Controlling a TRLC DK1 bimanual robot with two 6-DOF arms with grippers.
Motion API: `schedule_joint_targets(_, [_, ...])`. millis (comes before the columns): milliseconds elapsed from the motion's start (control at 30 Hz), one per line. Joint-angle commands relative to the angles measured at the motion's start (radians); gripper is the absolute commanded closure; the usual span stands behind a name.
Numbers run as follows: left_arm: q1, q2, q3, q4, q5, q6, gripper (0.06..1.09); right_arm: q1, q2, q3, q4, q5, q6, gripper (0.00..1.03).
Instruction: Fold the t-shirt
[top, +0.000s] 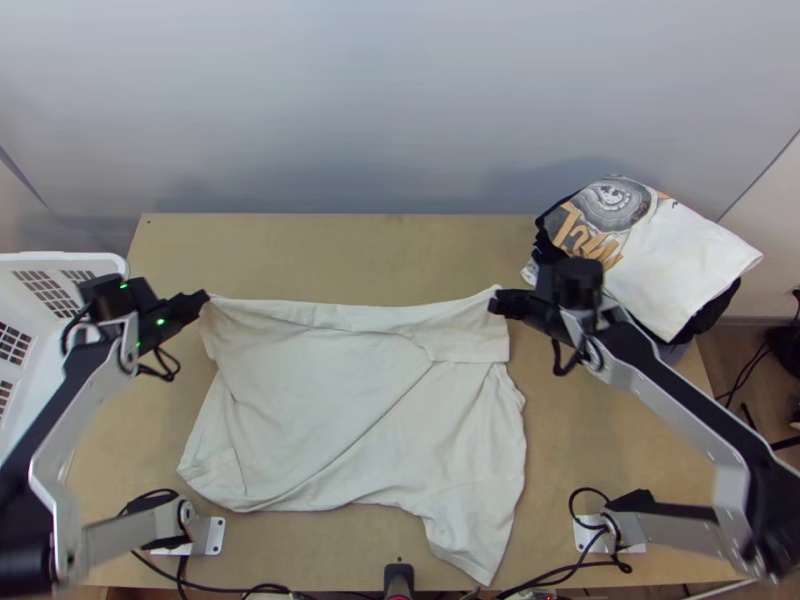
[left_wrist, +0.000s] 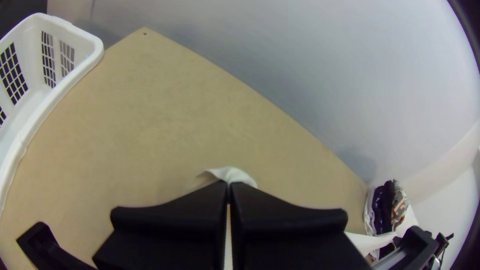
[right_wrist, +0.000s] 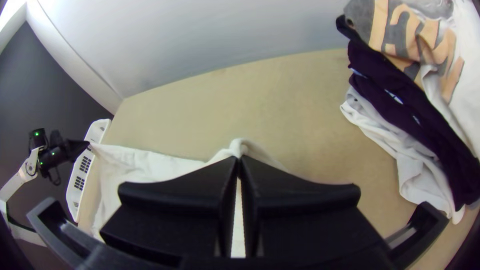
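You're prob. still spreading the shirt: next, lift it by the far edge, clear of the counter, w/o slack. The cream cloth t-shirt (top: 330, 400) lies loosely spread on the light wooden counter (top: 350, 250), near hem uneven, middle creased, far edge pinched by L flat black claw (left_wrist: 229, 185) & R flat black claw (right_wrist: 239, 159).

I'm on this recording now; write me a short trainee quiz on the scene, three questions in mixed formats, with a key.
1. True or false: the left pincer and the right pincer grip opposite ends of the t-shirt's far edge.
2. Where is the pile of clothes?
a) near left corner of the table
b) far right of the table
c) under the t-shirt
3. Fill in: at the table's left is a white ______ with grid-like openings.

Key: 1 true; 2 b; 3 basket.
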Motion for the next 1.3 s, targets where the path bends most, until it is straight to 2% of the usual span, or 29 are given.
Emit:
schedule_joint_targets(0, [-0.001, 0.301, 0.098, 0.133, -0.012, 0.008, 1.05, -0.059, 0.257, 0.058, 0.088, -0.007, 0.002, 1.00])
schedule_joint_targets(200, [-0.001, 0.504, 0.308, 0.133, -0.046, 0.007, 1.05, -0.119, 0.412, 0.207, 0.116, -0.007, 0.001, 1.00])
schedule_joint_targets(367, [-0.011, 0.646, 0.485, 0.061, -0.084, 0.008, 1.05, -0.143, 0.496, 0.303, 0.148, -0.005, 0.002, 1.00])
schedule_joint_targets(467, [-0.017, 0.642, 0.571, 0.015, -0.098, 0.004, 1.05, -0.149, 0.481, 0.346, 0.145, -0.004, 0.005, 1.00])
schedule_joint_targets(700, [-0.042, 0.349, 0.670, -0.013, -0.098, -0.055, 1.05, -0.146, 0.249, 0.515, 0.044, -0.004, 0.062, 1.00])
schedule_joint_targets(1000, [-0.054, 0.024, 0.807, -0.129, -0.098, -0.114, 1.05, -0.178, -0.021, 0.833, -0.238, -0.005, 0.076, 1.00])
schedule_joint_targets(1267, [-0.183, -0.274, 0.667, -0.261, -0.104, -0.130, 1.05, -0.309, -0.289, 0.866, -0.476, -0.060, 0.054, 1.00])
